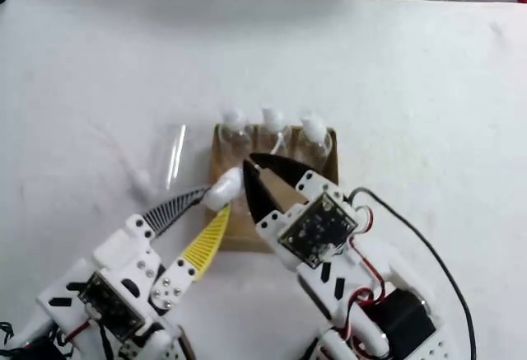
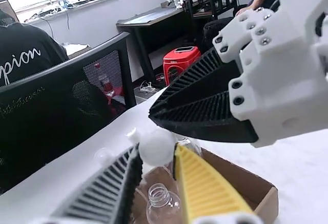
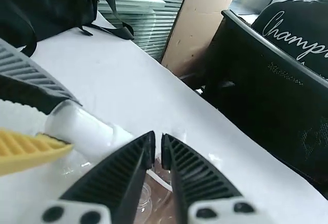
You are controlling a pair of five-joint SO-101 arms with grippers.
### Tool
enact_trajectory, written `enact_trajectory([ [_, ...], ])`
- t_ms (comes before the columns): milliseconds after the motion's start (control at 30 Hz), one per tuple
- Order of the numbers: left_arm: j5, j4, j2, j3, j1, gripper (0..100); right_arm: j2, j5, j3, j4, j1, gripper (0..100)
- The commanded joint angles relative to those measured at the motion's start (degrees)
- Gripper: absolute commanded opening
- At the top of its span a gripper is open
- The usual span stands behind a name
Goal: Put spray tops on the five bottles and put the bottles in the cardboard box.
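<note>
1. White cloth over the bench (image 1: 412, 72), matte and faintly creased. Broad open room toward the far edge and out to both sides. Dark mesh chair and desks beyond.
2. Brown cardboard box (image 1: 235, 230) at mid-bench: shallow, straight-walled, open on top.
3. Three clear plastic bottles (image 1: 273, 133) upright in a row along the box's far wall, each capped in white.
4. Uncapped bottle (image 2: 163, 201) standing in the box, round neck open.
5. Lying bottle (image 1: 171, 156), clear and smooth, flat on the cloth near the box's left wall.
6. Left fingers (image 1: 219, 218), one grey and one yellow, both ribbed, clamped on a smooth white loose spray top (image 1: 224, 187) over the box's left edge.
7. Right fingers (image 1: 249, 166), black, ribbed and tapering, closed almost tip to tip with a thin slit between. Poised over the box, just beside the loose spray top, little room between the two arms there.
</note>
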Motion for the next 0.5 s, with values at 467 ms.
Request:
enact_trajectory([
  [467, 0.62, -2.46, 0.31, -12.4, 15.78, 2, -14.81, 0.18, -18.9, 14.46, 2.77, 1.6],
])
